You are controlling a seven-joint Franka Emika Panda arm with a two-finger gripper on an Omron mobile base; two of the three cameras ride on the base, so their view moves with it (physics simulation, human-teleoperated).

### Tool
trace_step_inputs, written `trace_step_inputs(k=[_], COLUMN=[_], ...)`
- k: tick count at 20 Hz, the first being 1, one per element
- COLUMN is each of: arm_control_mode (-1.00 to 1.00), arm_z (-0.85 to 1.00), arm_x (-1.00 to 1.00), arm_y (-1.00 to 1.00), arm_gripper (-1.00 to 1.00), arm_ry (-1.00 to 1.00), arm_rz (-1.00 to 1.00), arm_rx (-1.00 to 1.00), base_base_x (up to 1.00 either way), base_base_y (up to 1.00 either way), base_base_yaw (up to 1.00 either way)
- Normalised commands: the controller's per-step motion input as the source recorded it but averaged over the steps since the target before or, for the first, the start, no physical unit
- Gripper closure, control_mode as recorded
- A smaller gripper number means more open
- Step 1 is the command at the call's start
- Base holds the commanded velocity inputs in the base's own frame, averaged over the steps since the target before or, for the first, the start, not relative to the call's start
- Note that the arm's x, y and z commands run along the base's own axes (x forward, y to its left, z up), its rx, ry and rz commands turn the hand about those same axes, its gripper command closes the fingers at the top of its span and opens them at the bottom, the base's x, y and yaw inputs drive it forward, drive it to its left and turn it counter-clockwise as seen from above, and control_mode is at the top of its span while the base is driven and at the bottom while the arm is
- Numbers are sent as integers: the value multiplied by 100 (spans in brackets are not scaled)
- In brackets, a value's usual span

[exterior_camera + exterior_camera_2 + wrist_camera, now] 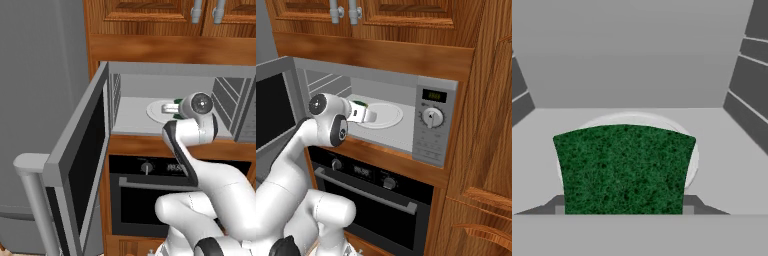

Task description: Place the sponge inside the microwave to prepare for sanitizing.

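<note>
The microwave (175, 68) stands open, with its dark glass door (80, 160) swung out to the left. My arm reaches into the grey cavity. My gripper (624, 207) is shut on the sponge (624, 167), whose dark green scrub layer faces the hand camera. The sponge hangs just above the near part of the white round plate (691, 147). From the right base view, my gripper (368, 114) sits over the plate (390, 116), and a bit of green sponge (359, 103) shows at the hand. In the left base view my gripper (169, 108) also hovers at the plate (156, 109).
A black oven (371, 200) with knobs and a horizontal handle sits below the microwave. Its control panel (432, 125) is to the right of the cavity. Wooden cabinets (150, 15) hang above, a grey fridge (40, 100) stands left, and slatted vents (752, 80) line the cavity's sides.
</note>
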Motion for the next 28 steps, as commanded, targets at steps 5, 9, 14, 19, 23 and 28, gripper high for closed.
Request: trace_step_inputs(k=[5,9,14,19,23,28], arm_control_mode=[-100,-100,-100,-100,-100,-100], arm_z=[0,0,0,-7,-11,-29], arm_x=[22,23,21,26,34,25], arm_y=[0,0,0,0,-4,-9], arm_gripper=[100,100,100,100,100,100], arm_ry=[1,0,6,8,3,0], arm_rz=[0,0,0,0,0,0], arm_rx=[0,0,0,0,0,0], base_base_x=[0,0,0,0,0,0], base_base_y=[0,0,0,0,0,0], base_base_yaw=[0,0,0,0,0,0])
